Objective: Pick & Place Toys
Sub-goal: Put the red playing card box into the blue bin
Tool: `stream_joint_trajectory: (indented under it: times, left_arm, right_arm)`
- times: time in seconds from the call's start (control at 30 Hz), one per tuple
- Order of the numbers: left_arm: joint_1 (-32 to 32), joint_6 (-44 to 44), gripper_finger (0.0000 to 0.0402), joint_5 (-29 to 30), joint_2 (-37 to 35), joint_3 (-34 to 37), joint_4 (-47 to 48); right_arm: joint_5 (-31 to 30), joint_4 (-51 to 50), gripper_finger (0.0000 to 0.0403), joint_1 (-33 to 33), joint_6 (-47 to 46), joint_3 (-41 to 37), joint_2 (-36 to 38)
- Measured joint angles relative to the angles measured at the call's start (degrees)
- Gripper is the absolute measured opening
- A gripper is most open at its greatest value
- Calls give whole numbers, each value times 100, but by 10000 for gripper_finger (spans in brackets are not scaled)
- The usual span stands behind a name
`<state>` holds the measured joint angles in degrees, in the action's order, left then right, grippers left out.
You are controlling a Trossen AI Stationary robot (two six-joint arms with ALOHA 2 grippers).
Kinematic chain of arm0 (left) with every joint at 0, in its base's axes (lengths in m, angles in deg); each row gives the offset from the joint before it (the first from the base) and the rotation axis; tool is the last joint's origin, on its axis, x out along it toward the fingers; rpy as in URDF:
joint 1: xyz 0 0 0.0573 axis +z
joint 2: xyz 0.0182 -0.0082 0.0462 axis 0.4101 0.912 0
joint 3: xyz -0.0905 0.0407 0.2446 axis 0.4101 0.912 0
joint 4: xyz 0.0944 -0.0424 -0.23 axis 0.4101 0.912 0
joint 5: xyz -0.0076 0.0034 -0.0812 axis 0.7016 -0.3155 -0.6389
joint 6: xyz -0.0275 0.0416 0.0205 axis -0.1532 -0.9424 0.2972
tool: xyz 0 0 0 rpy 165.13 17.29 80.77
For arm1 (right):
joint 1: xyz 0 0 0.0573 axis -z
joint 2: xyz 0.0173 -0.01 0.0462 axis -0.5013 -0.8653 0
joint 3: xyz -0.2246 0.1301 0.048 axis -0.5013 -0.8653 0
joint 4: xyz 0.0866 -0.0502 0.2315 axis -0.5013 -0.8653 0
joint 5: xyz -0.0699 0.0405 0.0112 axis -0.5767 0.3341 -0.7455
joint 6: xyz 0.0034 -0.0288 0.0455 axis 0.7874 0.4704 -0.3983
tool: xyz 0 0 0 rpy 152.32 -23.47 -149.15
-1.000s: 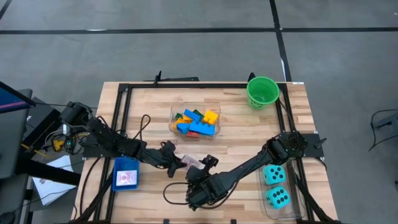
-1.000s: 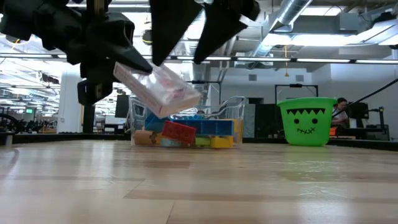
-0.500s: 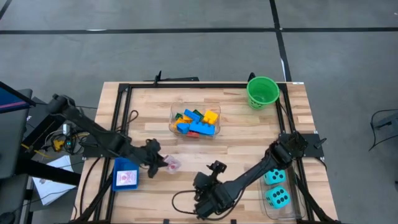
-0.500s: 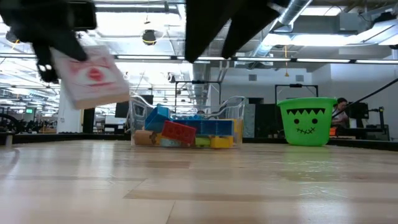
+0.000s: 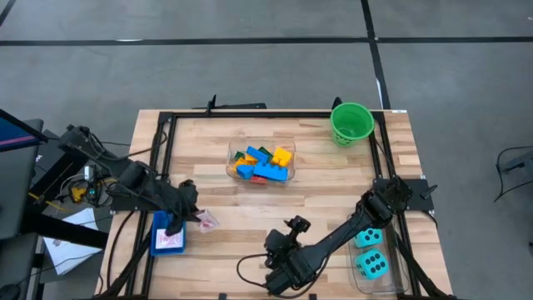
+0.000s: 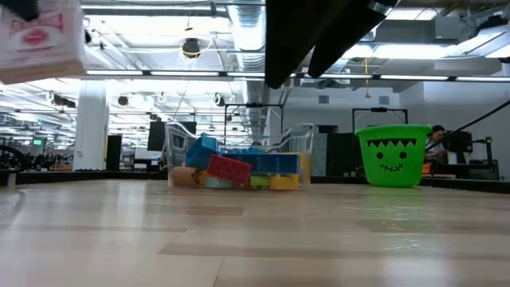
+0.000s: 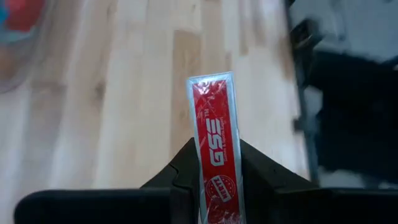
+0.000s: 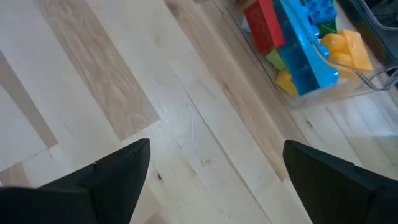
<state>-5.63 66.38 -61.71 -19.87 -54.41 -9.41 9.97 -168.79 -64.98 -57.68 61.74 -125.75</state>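
Left gripper (image 5: 193,218) pinches a red-and-white card pack (image 7: 215,144), held above the table at 8 o'clock, beside the blue tray (image 5: 169,239). Right gripper (image 8: 214,180) hangs wide, empty, at 6 o'clock. Bricks (image 5: 262,162) lie near 12.

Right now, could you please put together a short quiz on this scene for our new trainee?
1. True or false: the left gripper is shut on a card pack.
2. Which container holds the bricks? A) green bucket B) clear tub C) blue tray
3. Fill in: the right gripper is ____ and holds nothing.

Key: 1 true; 2 B; 3 open.
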Motion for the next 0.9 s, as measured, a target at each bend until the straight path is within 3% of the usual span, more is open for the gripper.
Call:
stream_joint_trajectory:
  times: [0.17, 0.3, 0.57, 0.9]
  left_arm:
    - [-5, -22, 63, 4, 623, -999, 1953]
    - [-177, 258, 64, -134, 1085, -1441, 2956]
    - [-1104, 1014, 66, -340, 1352, -1574, 3324]
    - [-2423, 2471, 65, 350, 1350, -1271, 3732]
  right_arm:
    - [0, -46, 359, 2, -28, 0, 0]
    - [-2, -56, 359, 2, -39, 0, 0]
    - [-12, -56, 359, 2, -40, 0, 0]
    - [-78, -52, 359, -2, -42, 0, 0]
